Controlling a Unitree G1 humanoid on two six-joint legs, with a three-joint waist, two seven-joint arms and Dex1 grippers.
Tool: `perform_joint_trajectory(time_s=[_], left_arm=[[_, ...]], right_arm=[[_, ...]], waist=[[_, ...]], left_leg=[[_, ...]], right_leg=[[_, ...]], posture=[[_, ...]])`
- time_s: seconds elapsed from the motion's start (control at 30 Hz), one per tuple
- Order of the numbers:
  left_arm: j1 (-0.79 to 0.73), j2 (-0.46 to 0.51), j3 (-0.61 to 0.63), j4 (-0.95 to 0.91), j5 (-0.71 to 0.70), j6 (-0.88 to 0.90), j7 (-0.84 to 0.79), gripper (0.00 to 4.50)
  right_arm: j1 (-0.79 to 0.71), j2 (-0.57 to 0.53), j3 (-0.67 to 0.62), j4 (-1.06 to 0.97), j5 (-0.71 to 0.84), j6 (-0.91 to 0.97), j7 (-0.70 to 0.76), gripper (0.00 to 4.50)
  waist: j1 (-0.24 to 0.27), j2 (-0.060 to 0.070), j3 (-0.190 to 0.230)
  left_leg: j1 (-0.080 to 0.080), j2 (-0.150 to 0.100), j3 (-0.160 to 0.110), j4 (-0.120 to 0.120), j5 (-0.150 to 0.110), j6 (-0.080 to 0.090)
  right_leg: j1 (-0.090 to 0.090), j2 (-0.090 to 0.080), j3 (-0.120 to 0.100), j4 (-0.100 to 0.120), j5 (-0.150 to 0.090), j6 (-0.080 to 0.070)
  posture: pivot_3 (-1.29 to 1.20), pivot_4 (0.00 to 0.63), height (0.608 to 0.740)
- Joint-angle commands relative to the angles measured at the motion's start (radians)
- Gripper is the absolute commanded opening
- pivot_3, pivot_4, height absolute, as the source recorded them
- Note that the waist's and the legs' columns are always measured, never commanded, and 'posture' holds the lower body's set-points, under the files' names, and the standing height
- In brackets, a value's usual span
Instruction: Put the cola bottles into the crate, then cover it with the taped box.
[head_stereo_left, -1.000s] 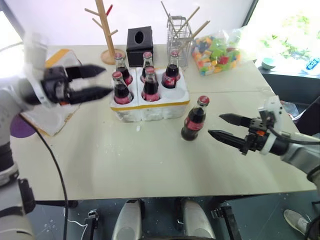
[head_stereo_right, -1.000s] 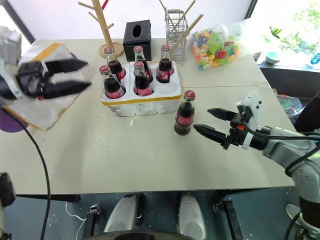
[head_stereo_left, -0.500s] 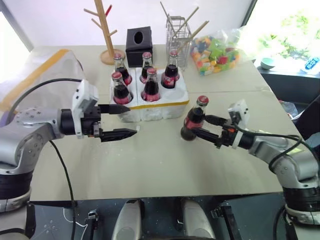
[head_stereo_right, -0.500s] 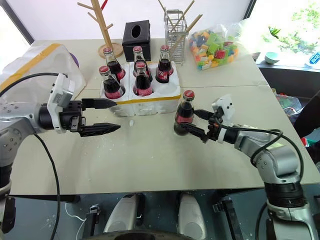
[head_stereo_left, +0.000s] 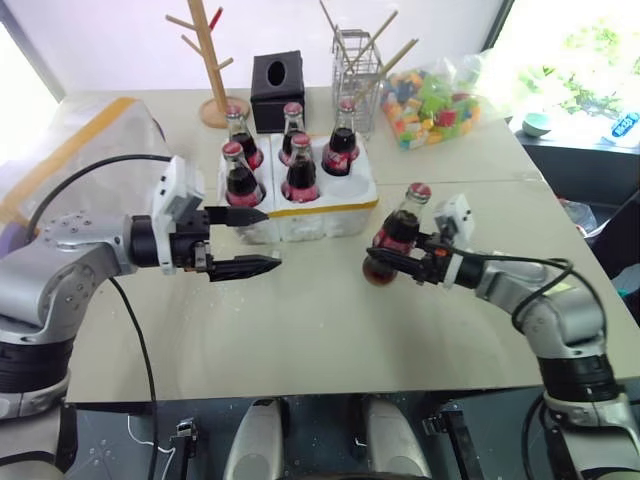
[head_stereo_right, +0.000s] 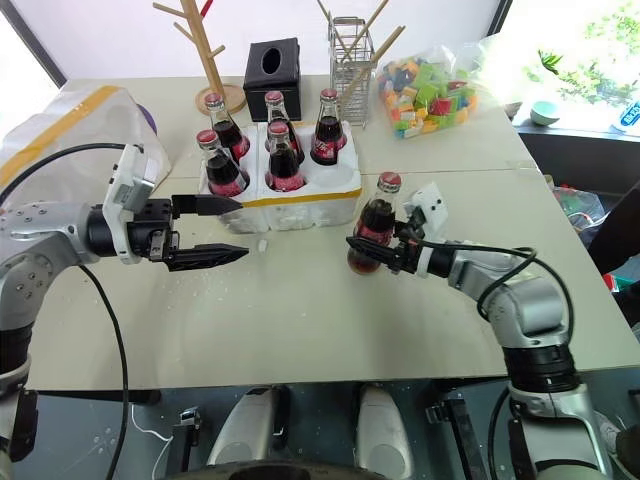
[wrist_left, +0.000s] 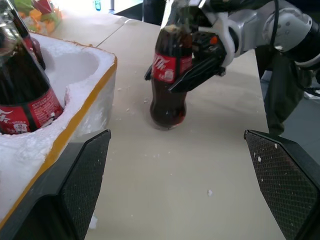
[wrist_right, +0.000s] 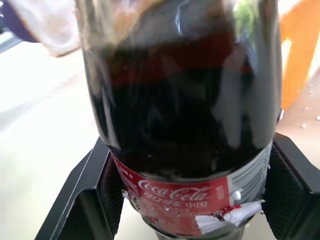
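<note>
A: Item one, the loose cola bottle (head_stereo_left: 396, 235)?

B: Standing on the table (head_stereo_left: 300, 330), just off the crate's (head_stereo_left: 300, 215) front right corner and leaning a little. The right pincer (head_stereo_left: 400, 262) is clamping on its labelled waist, one finger each side, probably so the neck is staying free for lowering into a well.

A: Item two, the crate?

B: Sitting mid-table, five bottles (head_stereo_left: 301, 170) already seated. The front right well (head_stereo_left: 352, 187) is lying open and is the likely slot for the sixth.

A: Item three, the left pincer (head_stereo_left: 243, 240)?

B: Hovering in front of the crate's left end, fingers wide apart, gripping nothing. It is pointing across towards the loose bottle, perhaps waiting to steady the crate or take a hand-over; that is a guess.

A: Item four, the taped box (head_stereo_left: 75, 150)?

B: Resting at the table's left edge, behind the left arm, well apart from the crate. Covering is not yet begun.

A: Surroundings?

B: Behind the crate: a wooden peg stand (head_stereo_left: 209, 60), a black tissue box (head_stereo_left: 279, 92), a wire basket of sticks (head_stereo_left: 360, 62), a bag of coloured blocks (head_stereo_left: 440, 105). None is blocking the route.

A: Obstructions?

B: The seated bottles' necks are crowding the open well, so the sixth is likely needing a lift clear over the foam rim.
</note>
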Motion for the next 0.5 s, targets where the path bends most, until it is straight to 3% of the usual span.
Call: perform_joint_trajectory(time_s=[0.03,0.23,0.5], left_arm=[[-0.023,0.003,0.024,-0.027,-0.037,0.009,0.011,4.50],[-0.022,0.000,0.030,-0.010,-0.032,-0.008,0.033,4.50],[-0.009,-0.005,0.041,-0.025,-0.037,-0.019,0.064,4.50]], right_arm=[[-0.187,-0.023,-0.106,-0.078,0.120,0.027,0.007,2.86],[-0.488,0.054,-0.017,0.143,0.009,-0.020,-0.019,2.86],[-0.667,0.215,0.110,0.569,-0.250,-0.249,-0.039,2.86]], waist=[[-0.007,0.001,0.001],[-0.020,0.001,0.001],[-0.023,0.001,0.001]], left_leg=[[0.000,0.000,0.000,0.000,0.000,0.000],[0.001,0.000,0.000,-0.003,0.000,0.000],[-0.001,0.000,0.001,-0.003,0.000,0.000]], right_leg=[[0.000,0.000,0.000,0.000,0.000,0.000],[-0.002,0.001,0.001,0.001,0.000,0.000],[-0.004,0.001,0.001,0.001,0.003,0.004]], posture=[[0.00,0.150,0.740],[0.00,0.150,0.740],[0.00,0.150,0.740]])
